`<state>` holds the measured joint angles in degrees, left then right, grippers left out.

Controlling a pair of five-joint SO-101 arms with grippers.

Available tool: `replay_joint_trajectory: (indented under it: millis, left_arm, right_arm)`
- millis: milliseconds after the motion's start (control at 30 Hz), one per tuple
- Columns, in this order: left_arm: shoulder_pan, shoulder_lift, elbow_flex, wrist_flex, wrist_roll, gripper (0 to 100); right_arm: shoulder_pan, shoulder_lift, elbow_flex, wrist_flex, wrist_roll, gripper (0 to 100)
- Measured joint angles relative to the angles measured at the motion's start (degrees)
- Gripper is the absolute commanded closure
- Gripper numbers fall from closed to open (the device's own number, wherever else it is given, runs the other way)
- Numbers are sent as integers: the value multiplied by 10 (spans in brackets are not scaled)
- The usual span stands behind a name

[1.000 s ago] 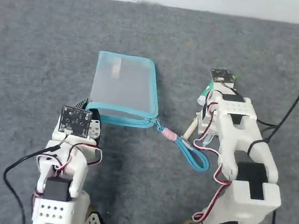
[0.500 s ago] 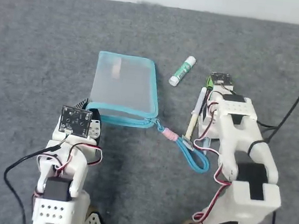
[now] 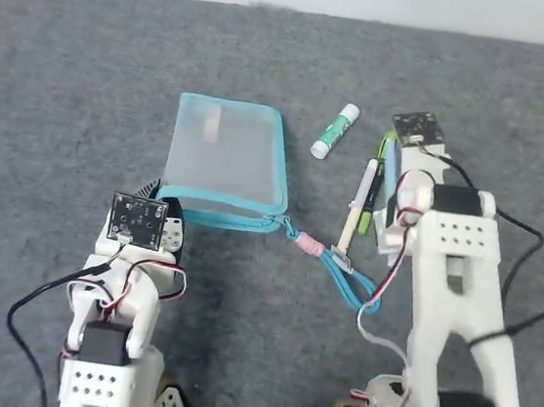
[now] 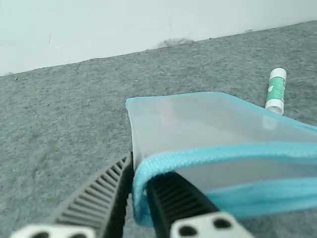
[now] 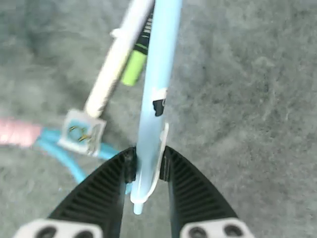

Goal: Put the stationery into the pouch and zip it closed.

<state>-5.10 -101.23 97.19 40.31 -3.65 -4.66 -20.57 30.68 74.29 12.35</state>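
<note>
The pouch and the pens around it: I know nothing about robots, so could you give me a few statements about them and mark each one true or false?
1. The left gripper is clamped on the blue edge of the pouch. True.
2. The glue stick is inside the pouch. False: it lies on the grey table, outside the pouch and apart from it.
3. The right gripper holds a light blue pen between its fingers. True.
4. The white pen stands upright on its tip. False: it lies flat on the table, close beside the right gripper.
</note>
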Motion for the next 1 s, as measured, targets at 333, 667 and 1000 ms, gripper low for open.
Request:
replay_joint_trajectory:
  millis: [333,667,1000]
  left_arm:
    - [0,0,0,0,0,988]
    - [0,0,0,0,0,988]
    - [0,0,0,0,0,988]
  right_arm:
    - [-141,-86,-69,164,149,992]
    - [-211,-96,-77,194,252,992]
    - [-230,-210,-77,251,304,992]
